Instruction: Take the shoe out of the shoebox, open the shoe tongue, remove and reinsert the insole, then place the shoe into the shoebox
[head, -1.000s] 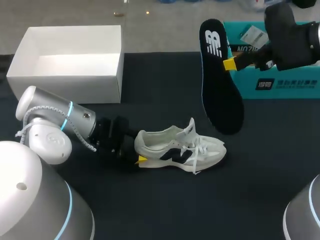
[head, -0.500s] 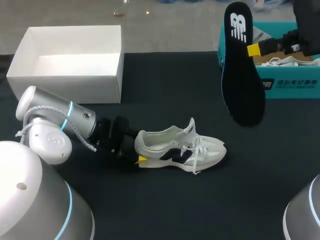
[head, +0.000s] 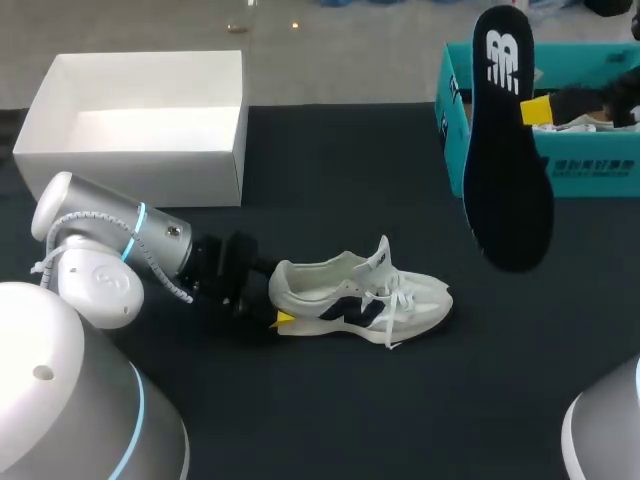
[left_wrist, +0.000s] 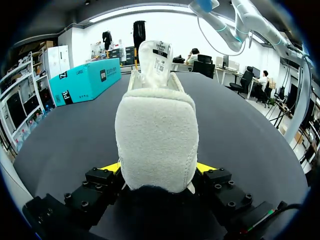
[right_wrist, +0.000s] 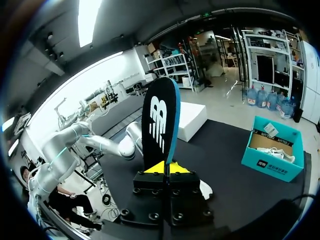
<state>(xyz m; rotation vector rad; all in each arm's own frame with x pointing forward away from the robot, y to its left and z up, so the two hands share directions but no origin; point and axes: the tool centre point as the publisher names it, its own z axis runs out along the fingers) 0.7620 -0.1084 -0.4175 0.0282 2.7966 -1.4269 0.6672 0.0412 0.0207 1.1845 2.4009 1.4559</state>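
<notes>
The white shoe (head: 360, 295) was seen standing on the dark table (head: 330, 180). Its heel was clamped from both sides by the left gripper (left_wrist: 159, 169), set at its 9 o'clock. The black insole (head: 510, 150) was held upright, pinched in the right gripper (right_wrist: 165, 167), at the shoe's 2 o'clock, towards the teal shoebox (head: 452, 130). A white box (head: 140, 160) was placed at 10 o'clock.

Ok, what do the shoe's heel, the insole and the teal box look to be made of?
The shoe, at the heel: cream, matte, fuzzy nap, likely suede or brushed textile. The insole: thin, dark, matte, white printed logo, teal edge, probably fabric-topped foam. The teal box: cardboard, judging by its brown bare inside in the right wrist view.
</notes>
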